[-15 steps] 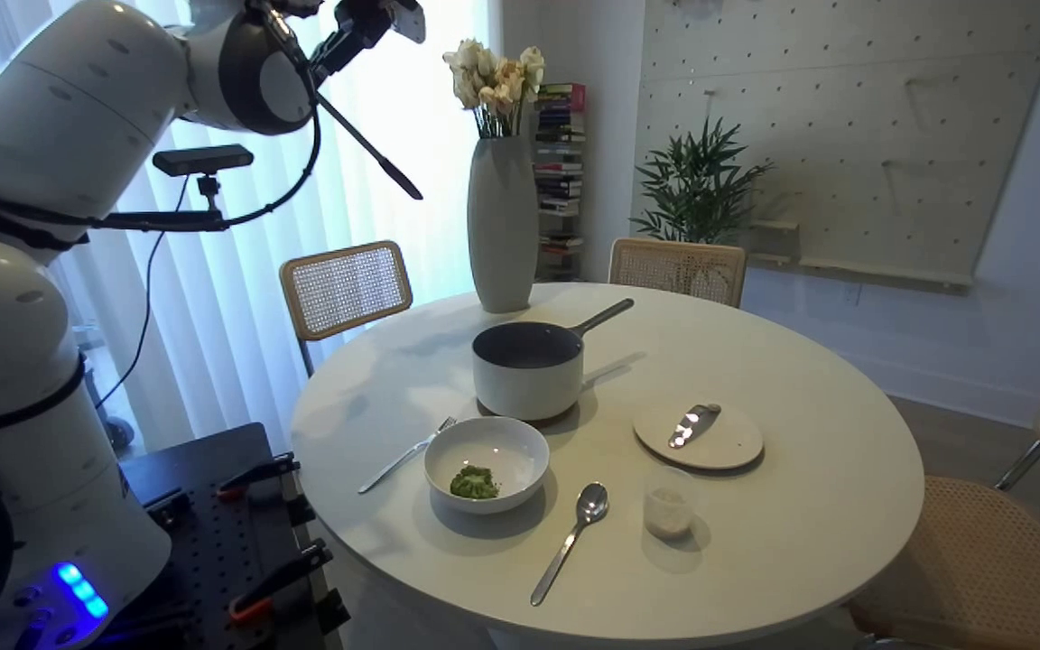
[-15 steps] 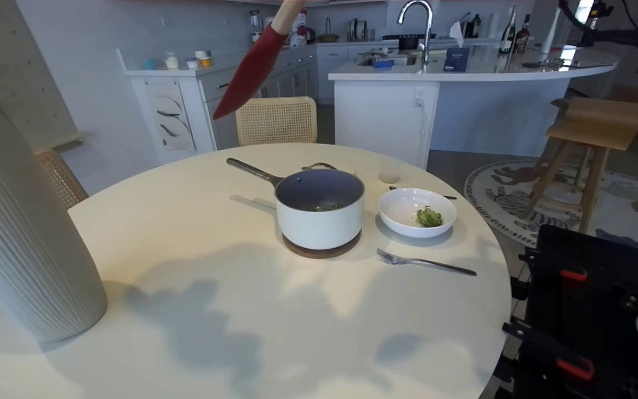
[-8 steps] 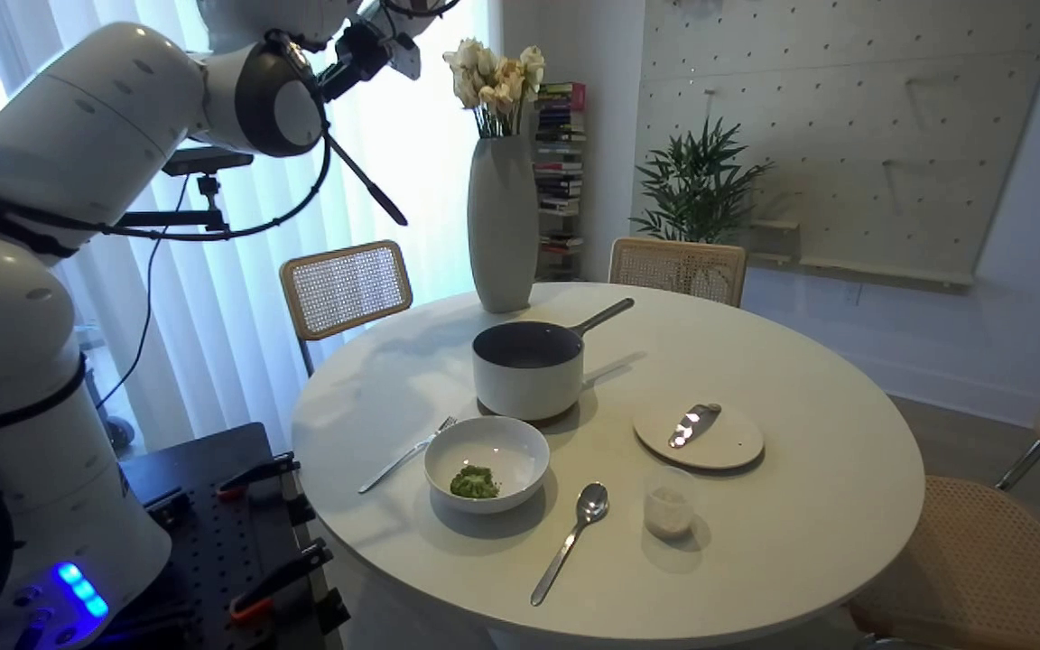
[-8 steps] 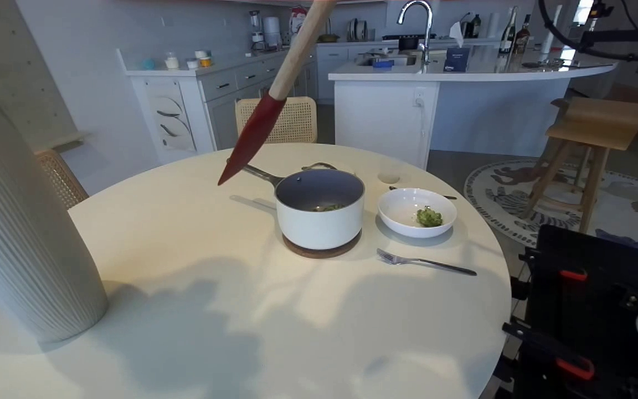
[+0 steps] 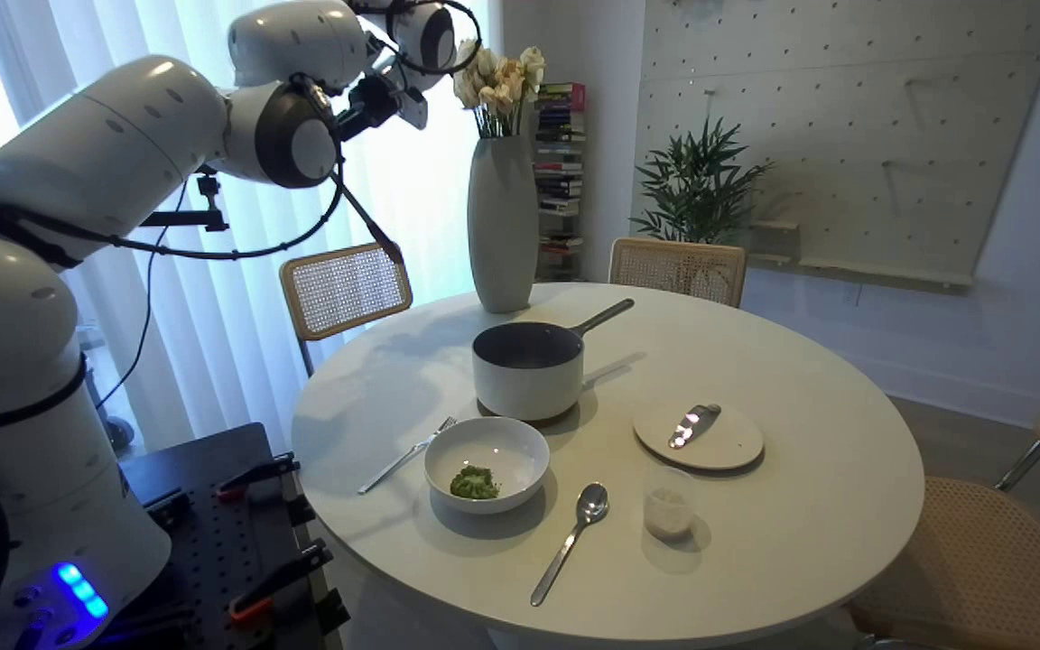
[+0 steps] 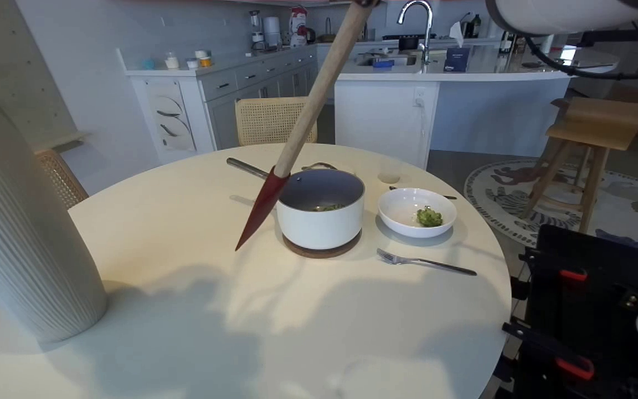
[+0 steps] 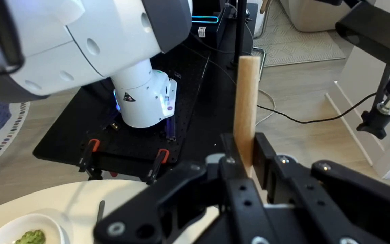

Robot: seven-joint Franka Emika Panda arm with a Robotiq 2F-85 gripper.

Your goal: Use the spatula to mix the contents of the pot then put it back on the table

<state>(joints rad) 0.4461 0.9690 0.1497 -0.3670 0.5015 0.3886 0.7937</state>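
Note:
The spatula has a dark red blade [image 6: 263, 202] and a pale wooden handle [image 6: 310, 113]; in an exterior view it looks dark against the window [image 5: 374, 226]. My gripper [image 7: 244, 144] is shut on the wooden handle, whose end [image 7: 246, 95] sticks up past the fingers. The spatula hangs tilted, blade down, in the air above the table [image 5: 800, 533]. The pot [image 5: 529, 388] stands on a brown trivet [image 6: 323, 253], with a pale outside and dark inside. Some greenish food [image 6: 328, 208] shows in it. The blade overlaps the pot's left edge in an exterior view, apart from it.
A white bowl [image 5: 524, 451] with green food, a fork [image 5: 407, 456], a spoon [image 5: 565, 551], a cup [image 5: 669, 510] and a plate [image 5: 737, 442] with a shiny utensil lie around the pot. A tall vase [image 5: 504, 226] with flowers stands near the table's edge.
The arm has come down with the spatula held. The blade has dropped from well above the pot to about the pot's height in an exterior view. The pot and tableware have not moved.

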